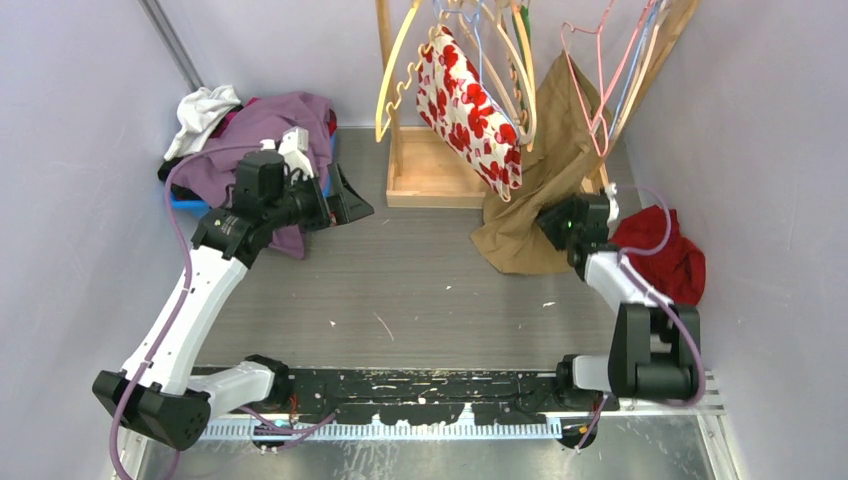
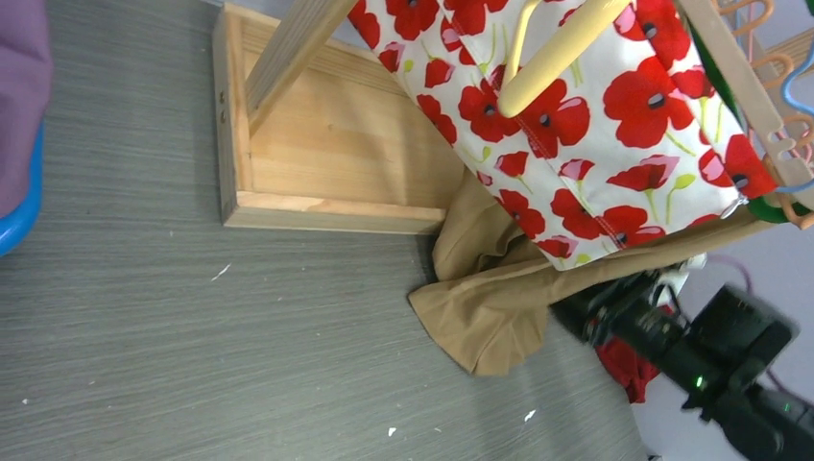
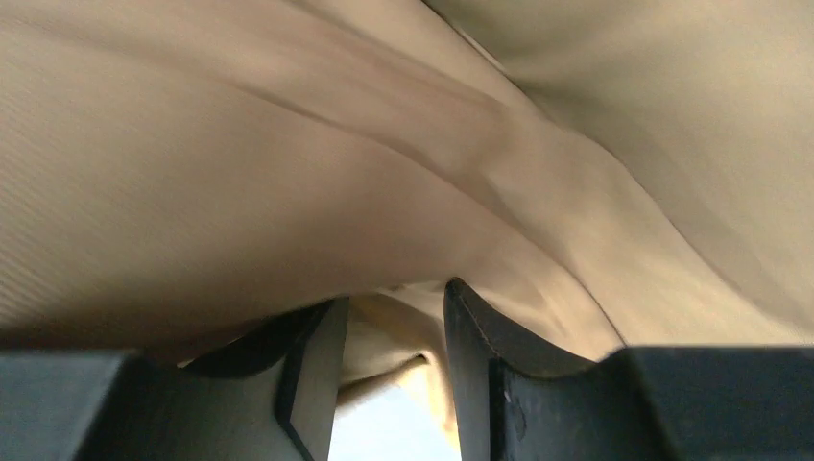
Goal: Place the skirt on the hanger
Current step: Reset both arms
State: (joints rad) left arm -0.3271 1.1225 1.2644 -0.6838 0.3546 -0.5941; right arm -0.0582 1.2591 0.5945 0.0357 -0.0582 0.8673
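A tan skirt hangs from the rack by a pink wire hanger, its lower part heaped on the table. It also shows in the left wrist view and fills the right wrist view. My right gripper is pressed into the skirt's right side. Its jaws stand part open with a fold of tan cloth between them. My left gripper hovers at the left by the clothes pile, pointing right, empty and seemingly open. Its fingers are out of its wrist view.
A red-poppy skirt hangs on a wooden hanger. The rack's wooden base stands at the back. A purple and white clothes pile fills a blue basket at the left. A red garment lies at the right.
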